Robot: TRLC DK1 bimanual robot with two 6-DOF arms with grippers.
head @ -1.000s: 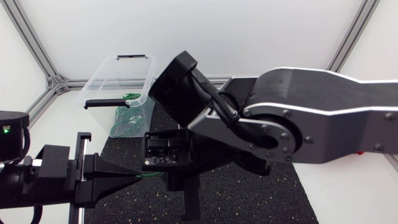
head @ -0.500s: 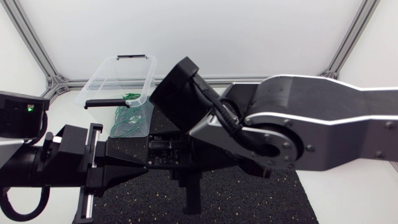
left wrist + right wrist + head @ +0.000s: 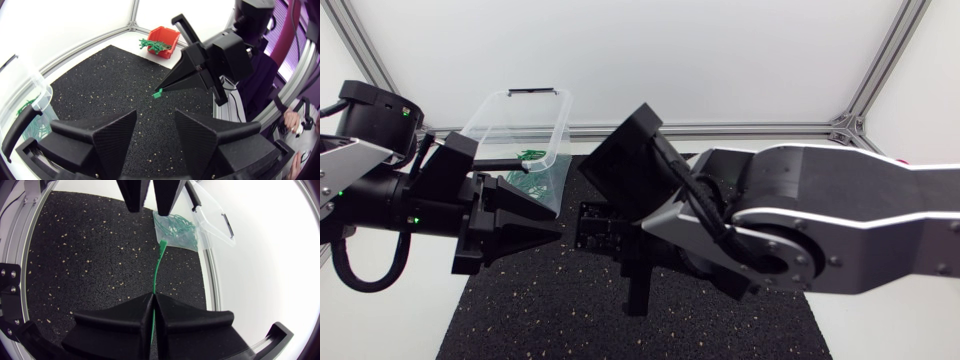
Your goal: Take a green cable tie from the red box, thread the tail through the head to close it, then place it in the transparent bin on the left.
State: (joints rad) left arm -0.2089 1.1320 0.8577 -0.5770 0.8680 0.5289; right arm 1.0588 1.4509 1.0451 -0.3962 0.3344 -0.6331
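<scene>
Where the white table (image 3: 390, 320) shows past the arms, it is edged by aluminium frame rails (image 3: 740, 128), and most of its middle is covered by a black rubber mat (image 3: 540, 310) flecked with pale specks. Across that mat the right arm (image 3: 840, 230), silver-grey with black joints, comes in from the right side and fills much of the head view, while the left arm (image 3: 370, 190) comes in from the left, and the two grippers face each other above the mat. At the mat's far left corner stands the transparent bin (image 3: 480, 125), black clips on its rim and a tangle of looped green ties (image 3: 530, 155) inside it. On the white surface just past the opposite far corner sits the red box (image 3: 167, 35), with a bundle of loose green ties (image 3: 152, 46) spilling over its front edge. The right gripper (image 3: 153, 296) is clenched on a green cable tie (image 3: 159, 267), which sticks out straight ahead of its fingertips over the mat toward the bin. The left gripper (image 3: 155, 125) is released, its two wedge fingers spread with nothing between them. From the left wrist the tie's end shows as a small green tip at the right gripper's point, ahead of the spread fingers and apart from them.
</scene>
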